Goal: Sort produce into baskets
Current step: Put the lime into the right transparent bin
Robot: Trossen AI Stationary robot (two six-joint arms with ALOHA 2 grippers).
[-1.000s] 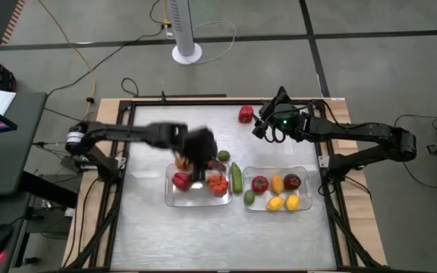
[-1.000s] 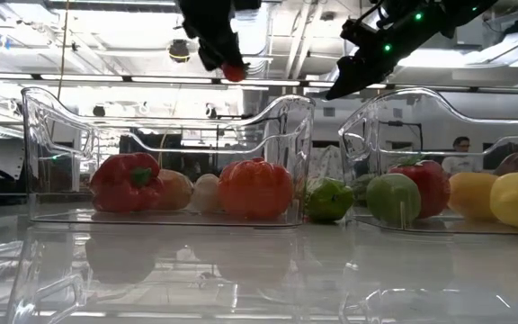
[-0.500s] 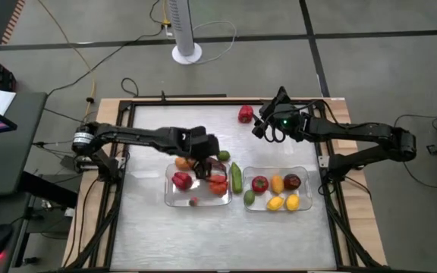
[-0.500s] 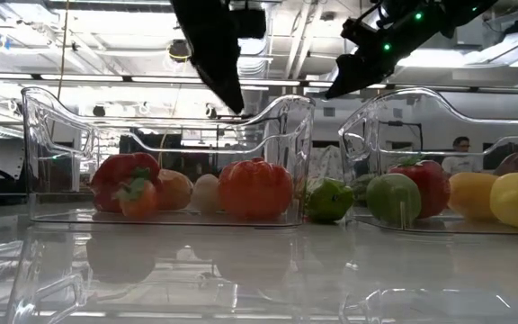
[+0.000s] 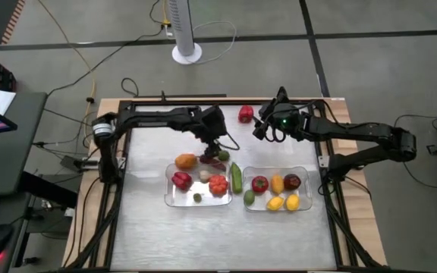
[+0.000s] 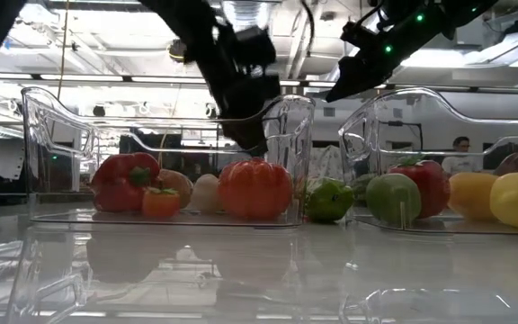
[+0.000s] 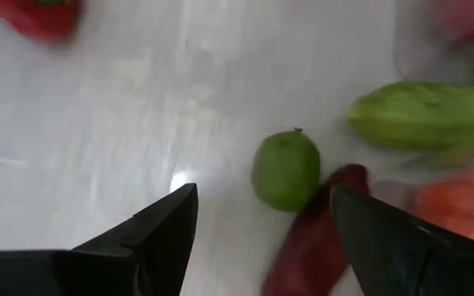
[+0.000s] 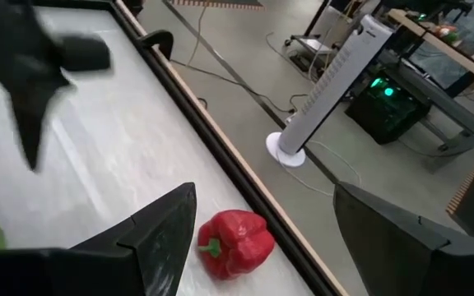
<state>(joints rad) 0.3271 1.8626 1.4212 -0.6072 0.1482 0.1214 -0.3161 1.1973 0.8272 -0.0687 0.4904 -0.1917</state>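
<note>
My left gripper (image 5: 217, 149) hangs open, pointing down, over the table just behind the left basket (image 5: 171, 199). Between and ahead of its fingers lie a green lime (image 7: 285, 170) and a long dark red piece (image 7: 315, 242), neither of them touched. The left basket holds a red pepper (image 5: 181, 180), a white bulb (image 5: 203, 175), an orange-red ribbed piece (image 5: 218, 184) and a small red-orange piece (image 6: 160, 200). My right gripper (image 5: 262, 127) waits open at the far side, with a red pepper (image 8: 235, 241) on the table ahead of it.
A green cucumber (image 5: 237, 177) lies between the baskets, and a green fruit (image 5: 249, 197) rests in the right basket (image 5: 306, 173), which holds red and yellow pieces. An orange piece (image 5: 186, 161) sits at the left basket's far-left corner. A black frame (image 5: 203, 103) rims the table.
My left gripper has let go of the small red-orange piece above the left basket. The piece dropped and settled on the basket's floor near the red pepper. The gripper then swung toward the table's far right and sank toward the lime and the dark red piece.
</note>
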